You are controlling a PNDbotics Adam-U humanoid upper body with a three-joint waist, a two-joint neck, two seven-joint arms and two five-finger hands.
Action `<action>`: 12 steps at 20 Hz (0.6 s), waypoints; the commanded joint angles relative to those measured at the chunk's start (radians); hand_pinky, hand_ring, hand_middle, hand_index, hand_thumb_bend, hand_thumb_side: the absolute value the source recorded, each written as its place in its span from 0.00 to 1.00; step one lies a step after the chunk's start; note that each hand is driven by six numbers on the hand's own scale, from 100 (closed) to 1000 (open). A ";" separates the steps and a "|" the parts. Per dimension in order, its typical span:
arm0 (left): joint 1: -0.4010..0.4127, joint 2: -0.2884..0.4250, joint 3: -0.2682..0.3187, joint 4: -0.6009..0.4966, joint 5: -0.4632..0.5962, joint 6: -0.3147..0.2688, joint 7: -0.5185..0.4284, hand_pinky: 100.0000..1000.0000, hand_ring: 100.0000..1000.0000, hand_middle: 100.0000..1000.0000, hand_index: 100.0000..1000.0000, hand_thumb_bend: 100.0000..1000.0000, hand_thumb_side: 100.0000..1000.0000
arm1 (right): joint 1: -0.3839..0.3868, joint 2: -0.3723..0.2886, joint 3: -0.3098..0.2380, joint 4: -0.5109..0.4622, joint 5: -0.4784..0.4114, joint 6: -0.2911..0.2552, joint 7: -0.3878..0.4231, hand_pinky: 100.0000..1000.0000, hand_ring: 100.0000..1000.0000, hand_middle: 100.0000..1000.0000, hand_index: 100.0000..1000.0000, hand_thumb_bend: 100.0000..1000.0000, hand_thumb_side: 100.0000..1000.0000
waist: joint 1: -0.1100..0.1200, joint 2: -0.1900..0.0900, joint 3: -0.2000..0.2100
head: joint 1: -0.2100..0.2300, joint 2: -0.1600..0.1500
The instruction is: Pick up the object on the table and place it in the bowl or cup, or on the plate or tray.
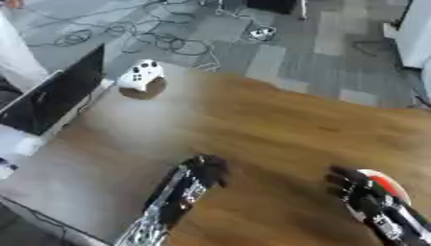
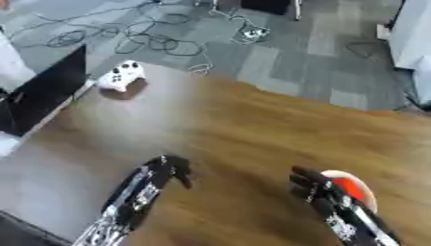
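Observation:
A round red and white thing (image 1: 386,185) shows at the lower right of the wooden table (image 1: 278,125), partly hidden by my right hand (image 1: 353,185). That hand sits right against its left side; it is open and doesn't hold it. My left hand (image 1: 205,169) hovers low over the table's near middle, holding nothing, its fingers relaxed and drooping. A white game controller (image 1: 141,74) lies at the table's far left corner, far from both hands. I see no bowl, cup, plate or tray apart from the red and white thing.
A dark flat screen (image 1: 55,98) stands along the table's left edge. Beyond the far edge lies grey carpet with cables (image 1: 160,41). White furniture (image 1: 412,33) stands at the upper right.

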 commanded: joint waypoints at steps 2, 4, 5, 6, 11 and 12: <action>-0.004 -0.047 0.014 0.004 -0.026 -0.029 0.002 0.90 0.46 0.50 0.67 0.44 0.74 | -0.004 0.015 0.012 -0.020 -0.008 0.006 0.019 0.96 1.00 1.00 1.00 0.00 0.51 | 0.001 -0.021 -0.006 | -0.024 -0.022; -0.005 -0.060 0.018 0.003 -0.033 -0.035 0.004 0.90 0.46 0.50 0.67 0.45 0.74 | -0.001 0.020 0.013 -0.027 -0.013 0.014 0.021 0.95 1.00 1.00 1.00 0.00 0.51 | 0.000 -0.025 -0.011 | -0.025 -0.029; -0.005 -0.063 0.019 0.002 -0.038 -0.037 0.004 0.90 0.46 0.50 0.67 0.45 0.74 | 0.000 0.022 0.013 -0.030 -0.015 0.017 0.021 0.95 1.00 1.00 1.00 0.00 0.51 | 0.000 -0.027 -0.014 | -0.025 -0.033; -0.004 -0.066 0.019 0.002 -0.041 -0.037 0.004 0.90 0.46 0.50 0.67 0.45 0.74 | 0.000 0.022 0.012 -0.033 -0.017 0.020 0.021 0.95 1.00 1.00 1.00 0.00 0.51 | -0.001 -0.029 -0.016 | -0.023 -0.037; 0.001 -0.074 0.017 0.004 -0.049 -0.036 0.004 0.89 0.45 0.50 0.66 0.45 0.73 | -0.001 0.023 0.013 -0.039 -0.027 0.029 0.020 0.94 1.00 1.00 1.00 0.00 0.50 | 0.001 -0.035 -0.022 | -0.015 -0.057; 0.002 -0.076 0.017 0.004 -0.049 -0.035 0.003 0.89 0.45 0.49 0.66 0.45 0.73 | -0.001 0.024 0.013 -0.039 -0.028 0.031 0.021 0.93 1.00 1.00 1.00 0.00 0.50 | 0.002 -0.035 -0.023 | -0.015 -0.061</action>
